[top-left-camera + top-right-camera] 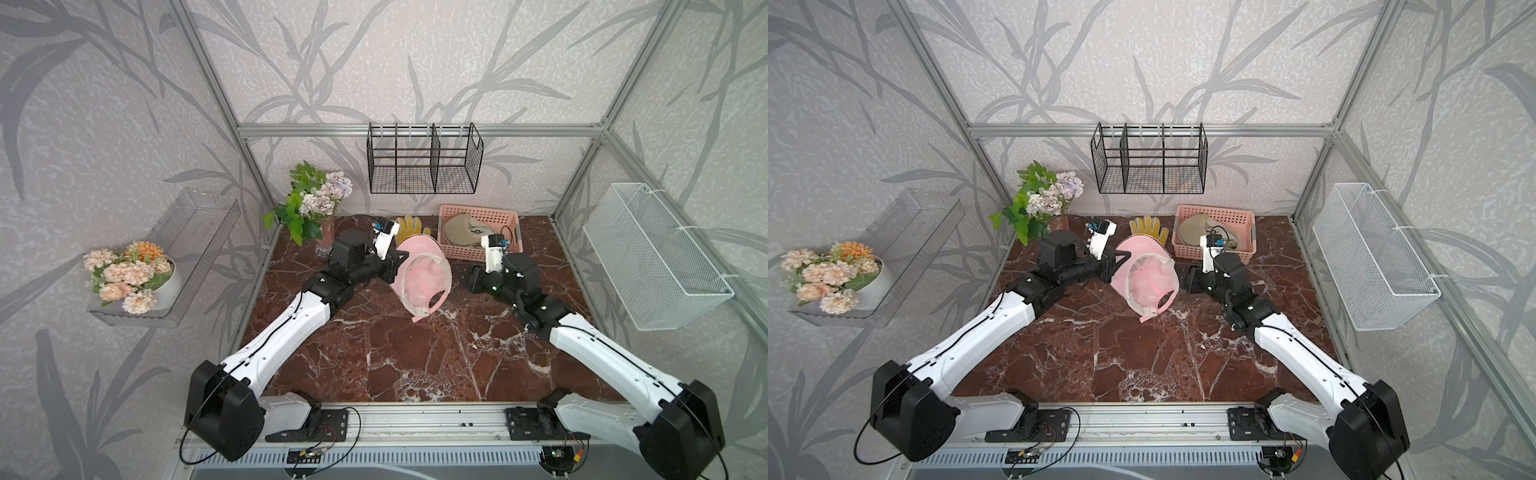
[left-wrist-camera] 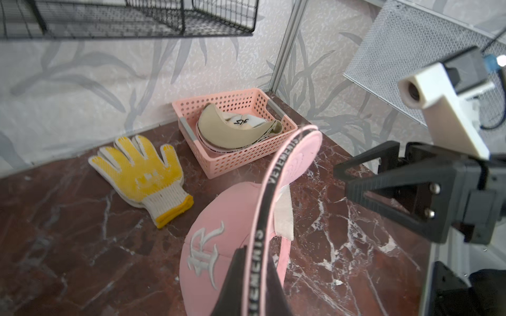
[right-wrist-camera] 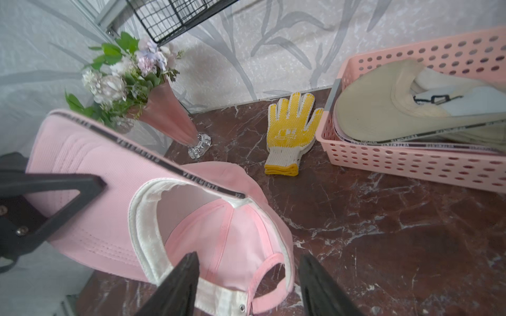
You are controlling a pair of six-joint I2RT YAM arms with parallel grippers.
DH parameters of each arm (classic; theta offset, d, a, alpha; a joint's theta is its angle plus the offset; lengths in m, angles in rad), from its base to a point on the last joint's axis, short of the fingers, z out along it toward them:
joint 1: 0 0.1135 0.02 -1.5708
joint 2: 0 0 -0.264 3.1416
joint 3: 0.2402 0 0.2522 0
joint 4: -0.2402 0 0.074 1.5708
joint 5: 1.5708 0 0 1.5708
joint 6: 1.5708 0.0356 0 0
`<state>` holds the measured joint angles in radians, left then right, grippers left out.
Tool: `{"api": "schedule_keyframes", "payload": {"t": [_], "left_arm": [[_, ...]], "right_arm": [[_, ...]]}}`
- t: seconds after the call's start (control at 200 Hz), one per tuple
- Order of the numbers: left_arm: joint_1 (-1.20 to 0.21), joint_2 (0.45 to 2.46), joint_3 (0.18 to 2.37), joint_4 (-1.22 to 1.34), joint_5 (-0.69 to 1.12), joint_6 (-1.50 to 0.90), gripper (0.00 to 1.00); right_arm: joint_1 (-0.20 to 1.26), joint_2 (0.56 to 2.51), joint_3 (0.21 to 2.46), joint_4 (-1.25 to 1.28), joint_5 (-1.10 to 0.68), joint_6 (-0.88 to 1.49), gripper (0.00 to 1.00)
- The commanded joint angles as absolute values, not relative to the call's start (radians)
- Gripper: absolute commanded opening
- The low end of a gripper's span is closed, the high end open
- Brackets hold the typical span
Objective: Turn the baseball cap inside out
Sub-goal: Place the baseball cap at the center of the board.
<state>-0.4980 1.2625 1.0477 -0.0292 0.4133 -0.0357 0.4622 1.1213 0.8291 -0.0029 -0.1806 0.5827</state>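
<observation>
Pink baseball cap of soft fabric, lying mid-rear on the red-brown marble tabletop, between the two grippers. The left gripper is clamped tight on the black-taped edge of the brim, which stands raised. The crown rests on the marble with its white-banded opening turned toward the right gripper. That gripper's jaws are spread and hold nothing: in the right wrist view one finger overlaps the rear band and the other is over bare marble. The crown may be partly pushed through, though the view does not settle this. Behind the cap, at the table's rear edge, lie stacked yellow-and-white knitted work gloves, partly hidden by the brim in both top views, and a pink perforated plastic basket of beige caps. A glass vase of artificial flowers fills the rear left corner. Open marble runs from the cap to the aluminium front rail. One left fingertip is hidden in both top views, and both wrist views cut off the finger bases
</observation>
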Motion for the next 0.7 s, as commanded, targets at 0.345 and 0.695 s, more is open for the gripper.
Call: {"api": "schedule_keyframes", "payload": {"t": [0.345,0.695], "left_arm": [[-0.635,1.082,0.742,0.429,0.356,0.575,0.0],[-0.684,1.101,0.697,0.509,0.279,0.636,0.0]], "right_arm": [[0.352,1.13,0.761,0.089,-0.476,1.137,0.6],[0.353,1.187,0.736,0.182,-0.532,1.204,0.58]]}}
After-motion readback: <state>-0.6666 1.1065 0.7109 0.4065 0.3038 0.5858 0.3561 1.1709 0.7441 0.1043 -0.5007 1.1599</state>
